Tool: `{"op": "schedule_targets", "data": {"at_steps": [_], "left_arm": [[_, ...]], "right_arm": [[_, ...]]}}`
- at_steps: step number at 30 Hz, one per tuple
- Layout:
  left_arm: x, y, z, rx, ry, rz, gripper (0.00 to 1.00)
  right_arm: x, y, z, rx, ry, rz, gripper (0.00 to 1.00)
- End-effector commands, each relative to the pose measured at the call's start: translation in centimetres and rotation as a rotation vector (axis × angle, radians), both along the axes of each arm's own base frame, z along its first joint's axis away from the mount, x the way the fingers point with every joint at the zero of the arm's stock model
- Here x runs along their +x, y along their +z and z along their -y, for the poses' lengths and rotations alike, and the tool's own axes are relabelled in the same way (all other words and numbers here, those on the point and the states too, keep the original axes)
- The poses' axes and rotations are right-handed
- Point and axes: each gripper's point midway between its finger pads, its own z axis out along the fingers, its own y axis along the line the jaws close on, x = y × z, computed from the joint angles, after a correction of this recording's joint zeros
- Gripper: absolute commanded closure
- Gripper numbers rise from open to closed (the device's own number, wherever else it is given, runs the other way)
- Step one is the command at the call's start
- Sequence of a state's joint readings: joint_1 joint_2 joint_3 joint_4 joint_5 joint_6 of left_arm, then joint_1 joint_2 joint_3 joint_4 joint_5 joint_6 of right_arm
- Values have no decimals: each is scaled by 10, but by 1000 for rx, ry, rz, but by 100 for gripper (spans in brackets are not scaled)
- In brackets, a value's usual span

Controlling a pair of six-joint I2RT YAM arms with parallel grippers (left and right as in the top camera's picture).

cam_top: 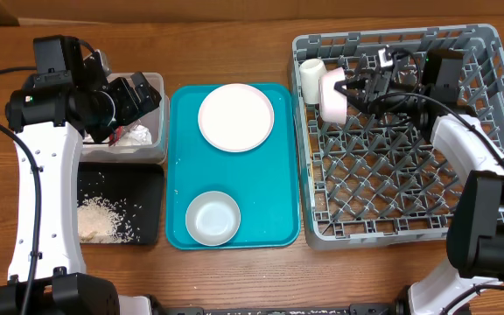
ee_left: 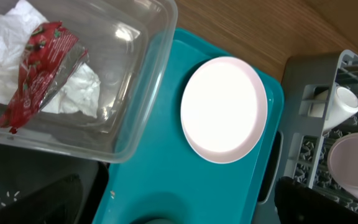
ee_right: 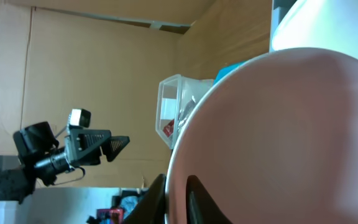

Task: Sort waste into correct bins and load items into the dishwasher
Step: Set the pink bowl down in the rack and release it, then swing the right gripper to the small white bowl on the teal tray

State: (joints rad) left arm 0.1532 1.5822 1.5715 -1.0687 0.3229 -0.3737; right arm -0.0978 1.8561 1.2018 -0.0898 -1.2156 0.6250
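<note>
My left gripper [cam_top: 138, 94] hangs open and empty over the clear tub [cam_top: 165, 122], which holds the white napkin [ee_left: 73, 93] and the red wrapper [ee_left: 39, 71]. Rice [cam_top: 103, 219] lies in the black tray [cam_top: 151, 206]. The pink-white plate [cam_top: 235, 116] and the whitish-grey bowl [cam_top: 213, 218] sit on the teal tray [cam_top: 178, 175]. My right gripper [cam_top: 353, 92] is shut on the rim of the pale pink bowl [cam_top: 332, 94], held on edge in the back left of the grey dish rack [cam_top: 392, 192]. The cream cup [cam_top: 311, 77] lies next to it in the rack.
The teal tray lies between the bins and the rack. In the left wrist view the plate [ee_left: 224, 109], the cup [ee_left: 340, 106] and the pink bowl [ee_left: 353, 162] show. Cardboard walls stand behind the table.
</note>
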Motion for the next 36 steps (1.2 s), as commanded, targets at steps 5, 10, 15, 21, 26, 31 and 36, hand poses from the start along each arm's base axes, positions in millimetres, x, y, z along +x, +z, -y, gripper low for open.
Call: {"op": "schedule_targets", "data": {"at_steps": [5,10,15,21,26,31,36], "left_arm": [[2,4,0,-2,-11,12,0],[2,4,0,-2,-11,12,0],[2,4,0,-2,-11,12,0],[2,3,0,-2,-11,12,0],[2,4,0,-2,-11,12,0],[2,4,0,-2,-11,12,0],[2,4,0,-2,-11,12,0]], "right_arm": [[6,-15,22,-29,-86,-42,84],[10,-15,43,-28,-132,-42,78],[13,-15,61,-25,-167,-38,62],[12,-10,84,-1,-196,-31,42],[11,-8,105,13,-233,-27,31],[9,-4,125,31,-262,-24,0],[6,4,133,46,-281,-29,0]]}}
